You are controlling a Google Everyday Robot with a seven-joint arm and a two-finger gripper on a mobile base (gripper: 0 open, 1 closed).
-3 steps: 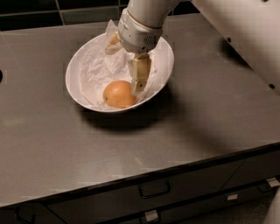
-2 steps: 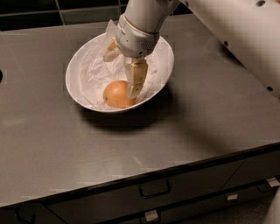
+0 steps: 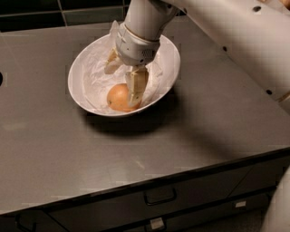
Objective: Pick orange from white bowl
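The orange (image 3: pixel 118 98) lies in the front of the white bowl (image 3: pixel 81 68), on crumpled white paper. My gripper (image 3: pixel 121 86) reaches down into the bowl from the upper right. It is open. One finger (image 3: pixel 136 86) hangs down against the orange's right side and overlaps it. The other finger (image 3: pixel 112 63) is behind and to the left, over the paper. The orange sits low between and in front of them, and I cannot tell whether either finger touches it.
The bowl stands on a dark grey counter (image 3: pixel 204 131) with drawers (image 3: pixel 158 197) below its front edge. My white arm (image 3: pixel 235 41) crosses the upper right. A dark tiled wall (image 3: pixel 54 11) runs along the back.
My gripper has moved left and lower in the bowl. Its near finger now overlaps the orange's right side. The orange and the bowl have not moved.
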